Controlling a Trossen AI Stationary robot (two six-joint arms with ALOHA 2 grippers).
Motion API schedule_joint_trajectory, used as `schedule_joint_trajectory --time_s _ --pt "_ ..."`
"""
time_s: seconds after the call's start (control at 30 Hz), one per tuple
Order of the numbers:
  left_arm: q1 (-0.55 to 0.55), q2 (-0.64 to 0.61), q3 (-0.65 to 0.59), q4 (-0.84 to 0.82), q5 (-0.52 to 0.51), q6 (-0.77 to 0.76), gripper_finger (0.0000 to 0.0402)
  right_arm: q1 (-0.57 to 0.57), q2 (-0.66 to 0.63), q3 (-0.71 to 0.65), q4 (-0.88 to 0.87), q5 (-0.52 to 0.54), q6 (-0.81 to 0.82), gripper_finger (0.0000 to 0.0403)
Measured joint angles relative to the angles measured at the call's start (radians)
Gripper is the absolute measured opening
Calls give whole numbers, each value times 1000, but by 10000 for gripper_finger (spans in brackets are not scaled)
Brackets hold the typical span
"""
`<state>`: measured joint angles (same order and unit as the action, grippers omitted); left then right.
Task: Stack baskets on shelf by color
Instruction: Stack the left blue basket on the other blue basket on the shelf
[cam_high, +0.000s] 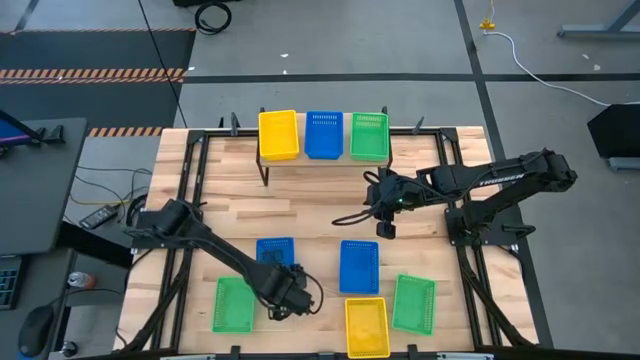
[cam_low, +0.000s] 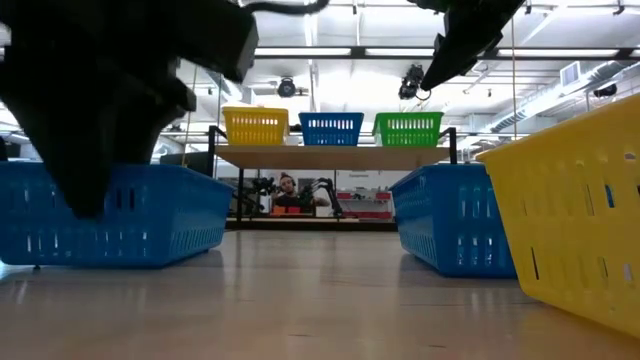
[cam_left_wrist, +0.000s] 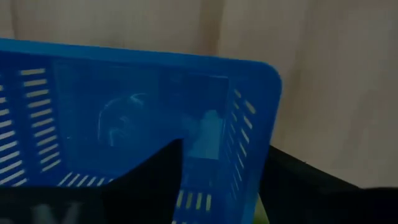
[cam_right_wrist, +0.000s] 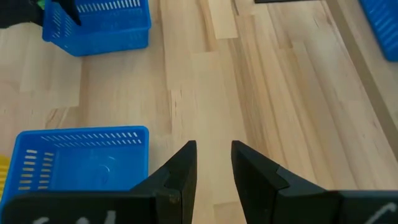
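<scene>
Slatted wooden worktop (cam_high: 300, 215) fills my overhead view, shelf (cam_high: 322, 160) at its far edge carrying a yellow basket (cam_high: 278, 134), blue basket (cam_high: 323, 135) and green basket (cam_high: 368, 136) side by side. My left claw (cam_high: 290, 296) sits on the near-left blue basket (cam_high: 275, 253), one finger inside its wall and one outside, closing around the rim. Right claw (cam_right_wrist: 214, 163) hangs above bare wood mid-worktop, fingers slightly spread, empty. Near edge: another blue basket (cam_high: 359, 266), two green ones (cam_high: 233, 304) (cam_high: 414, 303), one yellow (cam_high: 367, 326)
</scene>
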<state>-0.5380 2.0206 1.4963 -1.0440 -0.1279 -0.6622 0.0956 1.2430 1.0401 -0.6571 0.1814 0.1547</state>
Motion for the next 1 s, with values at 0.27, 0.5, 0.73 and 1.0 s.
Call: schedule_joint_trajectory --time_s 0.27,0.5,0.73,1.0 --pt "46 -2 0 -8 -60 123 35 0 0 0 -1 0 -23 107" --pt "135 -92 32 -16 -111 238 7 0 0 0 -2 0 -47 107" --pt "219 -147 243 -125 -292 483 6 0 -1 0 -3 0 -63 107" --pt "384 -148 526 -147 -358 786 5 0 -2 0 0 9 -68 107"
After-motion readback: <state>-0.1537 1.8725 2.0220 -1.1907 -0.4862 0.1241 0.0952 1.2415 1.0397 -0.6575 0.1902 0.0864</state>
